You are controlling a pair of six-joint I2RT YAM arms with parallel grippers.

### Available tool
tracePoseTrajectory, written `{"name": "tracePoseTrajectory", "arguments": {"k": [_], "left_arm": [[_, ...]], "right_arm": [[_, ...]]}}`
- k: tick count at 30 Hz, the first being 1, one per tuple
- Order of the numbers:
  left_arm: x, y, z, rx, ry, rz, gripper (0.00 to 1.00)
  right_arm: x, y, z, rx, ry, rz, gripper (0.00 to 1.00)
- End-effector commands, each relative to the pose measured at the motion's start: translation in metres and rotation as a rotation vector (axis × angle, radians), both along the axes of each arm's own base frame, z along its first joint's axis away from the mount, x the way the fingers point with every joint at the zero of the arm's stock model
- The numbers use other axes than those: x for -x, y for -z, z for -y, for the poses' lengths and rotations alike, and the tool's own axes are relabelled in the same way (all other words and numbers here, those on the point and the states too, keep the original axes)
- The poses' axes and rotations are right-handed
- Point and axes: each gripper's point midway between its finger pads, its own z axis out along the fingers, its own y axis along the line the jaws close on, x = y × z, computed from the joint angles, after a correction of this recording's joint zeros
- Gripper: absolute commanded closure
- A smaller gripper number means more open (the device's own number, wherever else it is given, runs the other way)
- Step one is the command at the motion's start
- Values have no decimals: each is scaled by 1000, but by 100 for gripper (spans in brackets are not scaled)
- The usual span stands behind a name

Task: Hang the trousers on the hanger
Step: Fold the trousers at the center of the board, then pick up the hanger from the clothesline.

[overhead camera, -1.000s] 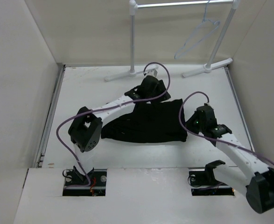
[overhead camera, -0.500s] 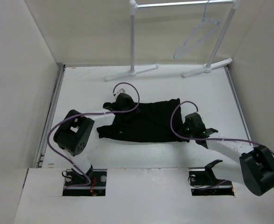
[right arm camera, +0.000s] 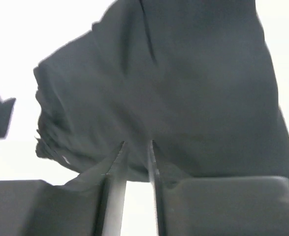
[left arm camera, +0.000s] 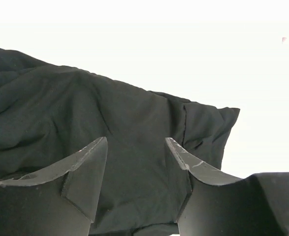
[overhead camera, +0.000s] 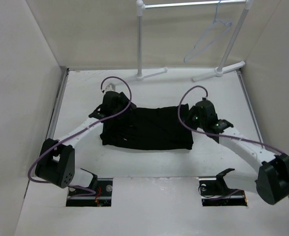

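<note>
On the middle of the surface (overhead camera: 85,93) the trousers (overhead camera: 146,128) now lie as a flatter, squarer fold than the lumpy heap of a second ago. The left gripper (left arm camera: 136,145), which then reached far across the cloth, has pulled back to the garment's far left corner; its fingers stand apart over the fabric, holding nothing. The right gripper (right arm camera: 137,147) has come in to the far right corner, fingers drawn nearly together above the dark cloth, holding nothing. The hanger (overhead camera: 207,42) hangs on the rack (overhead camera: 140,39), well apart, so this looks like straightening before any lift.
</note>
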Motion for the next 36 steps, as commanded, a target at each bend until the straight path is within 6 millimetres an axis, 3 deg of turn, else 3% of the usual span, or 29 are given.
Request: {"name": "tracePoseTrajectory", "arguments": {"k": [1,4,8,10,13,17,21,25,27,28,30,32,34,36], "left_arm": [[10,-8,-4,-31,27,-3,53],[27,12,-6,-50,31,-50,53],[46,47,-29,-77,-35,-120,53],[54,63,-52,-108,-95,-150,53],[69,81,-82,-145,-170,-191,53],[87,90,-121,-162,-272,-222,53],[82,65,-135,-126,-318,-161,52],[70,30,-131,-87,-300,-102,51],[62,10,-126,-90,-275,-62,52],[59,1,-123,-92,-261,-43,52],[54,-14,-113,-101,-219,-14,53],[50,-21,-103,-114,-184,-1,55],[50,-25,-96,-126,-159,3,56],[51,-24,-90,-137,-138,-7,57]], "right_arm": [[-53,-5,15,41,31,64,78],[-85,32,31,37,106,-20,83],[-105,70,38,28,186,-118,84],[-111,79,33,25,191,-146,84],[-119,72,29,25,185,-128,74],[-117,24,30,13,168,-35,47],[-106,-35,33,28,119,58,36],[-94,-116,25,49,25,234,36],[-95,-166,27,54,5,364,46],[-97,-191,27,53,-5,422,58],[-111,-234,39,55,13,517,79],[-138,-262,50,65,23,574,85],[-168,-279,64,76,51,608,76],[-197,-286,78,81,85,616,51]]}}
